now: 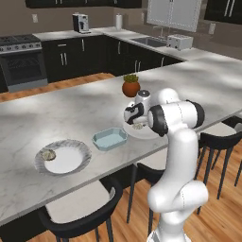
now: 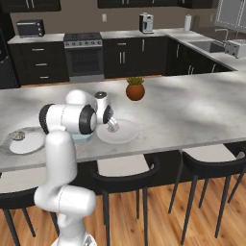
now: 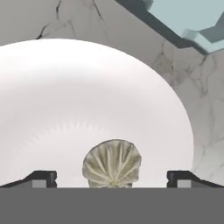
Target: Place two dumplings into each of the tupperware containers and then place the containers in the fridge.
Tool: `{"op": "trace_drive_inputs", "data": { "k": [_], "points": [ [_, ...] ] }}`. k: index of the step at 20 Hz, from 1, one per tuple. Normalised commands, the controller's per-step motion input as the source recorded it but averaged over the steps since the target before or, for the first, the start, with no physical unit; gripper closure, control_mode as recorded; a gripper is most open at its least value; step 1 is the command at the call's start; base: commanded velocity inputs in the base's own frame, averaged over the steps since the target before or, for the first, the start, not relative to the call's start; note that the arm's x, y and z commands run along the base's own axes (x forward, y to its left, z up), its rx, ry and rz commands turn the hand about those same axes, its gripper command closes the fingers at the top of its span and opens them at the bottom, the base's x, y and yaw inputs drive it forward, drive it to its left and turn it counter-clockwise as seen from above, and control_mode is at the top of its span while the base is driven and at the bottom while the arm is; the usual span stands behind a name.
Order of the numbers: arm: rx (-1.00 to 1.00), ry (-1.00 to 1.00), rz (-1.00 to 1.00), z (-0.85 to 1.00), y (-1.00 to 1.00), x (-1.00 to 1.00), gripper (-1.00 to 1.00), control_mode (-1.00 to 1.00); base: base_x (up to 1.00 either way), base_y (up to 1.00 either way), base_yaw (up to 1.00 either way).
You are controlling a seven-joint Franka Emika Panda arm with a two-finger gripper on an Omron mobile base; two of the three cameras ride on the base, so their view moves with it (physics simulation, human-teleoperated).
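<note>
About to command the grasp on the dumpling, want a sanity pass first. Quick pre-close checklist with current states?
1. Gripper open: ok, fingertips stand wide apart.
2. Dumpling between the fingertips: ok, roughly centred in the hand view.
3. Dumpling on the plate: ok, nothing else near it on the plate.
4. Fingertips low enough to close on the dumpling: cannot tell; the hand view gives no height.
5. Container ready to receive: ok, lid off, nothing seen inside, beside the plate.
6. Second dumpling available: ok, lies on the far plate to the left.
</note>
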Motion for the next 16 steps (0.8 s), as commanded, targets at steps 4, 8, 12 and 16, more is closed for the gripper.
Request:
{"op": "trace_drive_inputs", "data": {
  "k": [4,8,12,16],
  "points": [
    [0.0,0.04,-0.01,-0.24,-0.09,0.01,-1.0,-1.0,0.0,0.0,0.0],
    [0.0,0.09,-0.02,-0.4,0.0,0.0,-1.0,-1.0,0.0,0.0,0.0],
    [0.0,0.05,-0.03,-0.35,0.0,0.04,-1.0,-1.0,0.0,0.0,0.0],
    [0.0,0.0,-0.01,-0.22,0.0,0.25,-1.0,-1.0,0.0,0.0,0.0]
  ]
}}
